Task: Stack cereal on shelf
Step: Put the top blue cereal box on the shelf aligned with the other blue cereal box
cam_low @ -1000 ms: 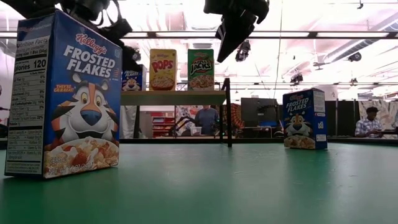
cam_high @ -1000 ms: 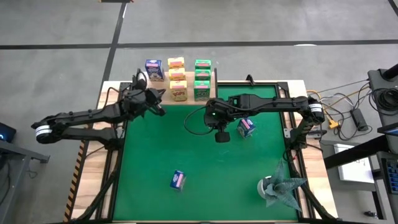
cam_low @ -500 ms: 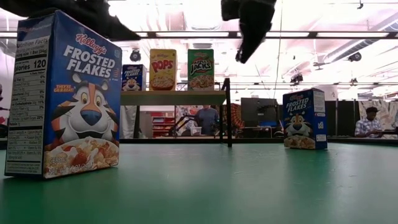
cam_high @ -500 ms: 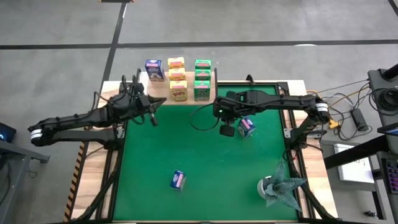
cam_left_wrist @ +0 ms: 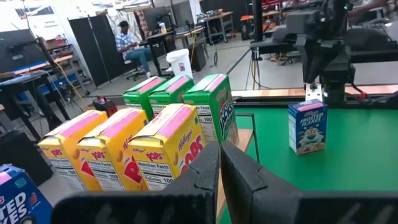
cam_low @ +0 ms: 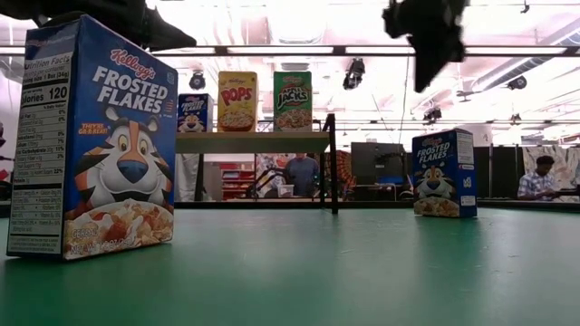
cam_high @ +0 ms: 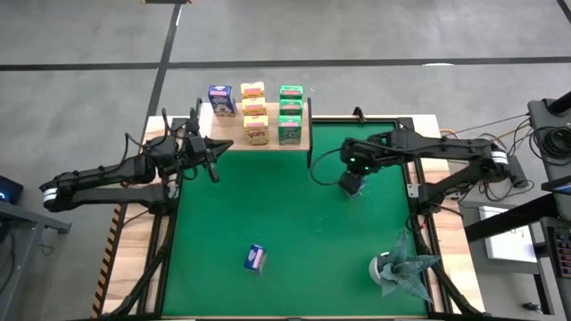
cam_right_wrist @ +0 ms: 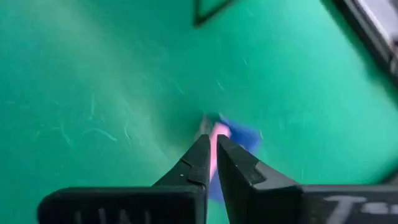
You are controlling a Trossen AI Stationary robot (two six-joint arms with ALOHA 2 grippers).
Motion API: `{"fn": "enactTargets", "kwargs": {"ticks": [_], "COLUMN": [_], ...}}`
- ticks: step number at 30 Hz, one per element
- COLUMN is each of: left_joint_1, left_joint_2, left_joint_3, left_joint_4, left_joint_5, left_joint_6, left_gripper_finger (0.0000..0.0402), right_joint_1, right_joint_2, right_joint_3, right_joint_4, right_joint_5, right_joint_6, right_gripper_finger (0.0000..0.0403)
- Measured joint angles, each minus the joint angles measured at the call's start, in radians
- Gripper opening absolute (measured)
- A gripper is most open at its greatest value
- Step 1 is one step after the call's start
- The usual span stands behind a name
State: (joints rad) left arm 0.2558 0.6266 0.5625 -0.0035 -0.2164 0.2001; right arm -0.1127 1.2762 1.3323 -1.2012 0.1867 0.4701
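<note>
Your left claw point(cam_high: 212, 159) sits by the shelf's point(cam_high: 299, 140) left end, fingers together, holding nothing. On the shelf: one blue box point(cam_high: 220, 100), three yellow boxes point(cam_high: 254, 111), three green boxes point(cam_high: 290, 113). A second blue box point(cam_high: 255, 258) stands alone on the green mat point(cam_high: 285, 214), near the front, well apart from both arms. Your right claw point(cam_high: 351, 183) hangs directly above the third blue box point(cam_low: 444, 173), fingers nearly together, gripping nothing; the right wrist view shows the box's pink top straight ahead past the tips. You'd need to spread them before dropping. Right arm is clearly nearer. Open mat all round that box; potted teal plant far off at the front right corner.
</note>
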Motion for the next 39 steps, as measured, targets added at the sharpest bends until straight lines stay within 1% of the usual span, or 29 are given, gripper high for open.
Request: {"fn": "enactTargets", "kwargs": {"ticks": [2, 4, 8, 13, 18, 21, 24, 29, 33, 39], "left_joint_1": [0.0, 0.0, 0.0, 0.0, 0.0, 0.0, 0.0, 0.0, 0.0, 0.0], "left_joint_2": [0.0, 0.0, 0.001, 0.002, 0.002, 0.003, 0.004, 0.004, 0.005, 0.005], "left_joint_3": [0.0, 0.0, 0.0, 0.0, 0.0, 0.0, 0.0, 0.0, 0.0, 0.0], "left_joint_4": [0.001, 0.002, 0.002, 0.002, 0.002, 0.002, 0.002, 0.002, 0.001, 0.002], "left_joint_5": [0.0, 0.0, 0.0, 0.0, 0.0, 0.0, 0.0, 0.0, 0.0, 0.0], "left_joint_6": [0.0, 0.0, 0.0, 0.0, 0.009, 0.01, 0.011, 0.011, 0.011, 0.011], "left_gripper_finger": [0.0, 0.0, 0.0, 0.0, 0.0, 0.0, 0.0, 0.0, 0.0, 0.0], "right_joint_1": [0.001, 0.001, 0.001, 0.001, 0.001, 0.001, 0.001, 0.001, 0.001, 0.001], "right_joint_2": [-0.038, -0.064, -0.086, -0.069, -0.062, -0.061, -0.061, -0.061, -0.061, -0.06], "right_joint_3": [-0.041, -0.076, -0.139, -0.199, -0.243, -0.254, -0.259, -0.282, -0.319, -0.352], "right_joint_4": [-0.015, -0.031, -0.032, -0.012, 0.022, 0.043, 0.081, 0.151, 0.168, 0.196], "right_joint_5": [-0.002, -0.003, -0.002, -0.002, -0.002, -0.002, -0.002, 0.001, 0.024, 0.024], "right_joint_6": [0.075, 0.155, 0.249, 0.276, 0.265, 0.244, 0.234, 0.225, 0.231, 0.235], "right_gripper_finger": [0.0039, 0.0067, 0.014, 0.0221, 0.0272, 0.0289, 0.0296, 0.0297, 0.0297, 0.0291]}}
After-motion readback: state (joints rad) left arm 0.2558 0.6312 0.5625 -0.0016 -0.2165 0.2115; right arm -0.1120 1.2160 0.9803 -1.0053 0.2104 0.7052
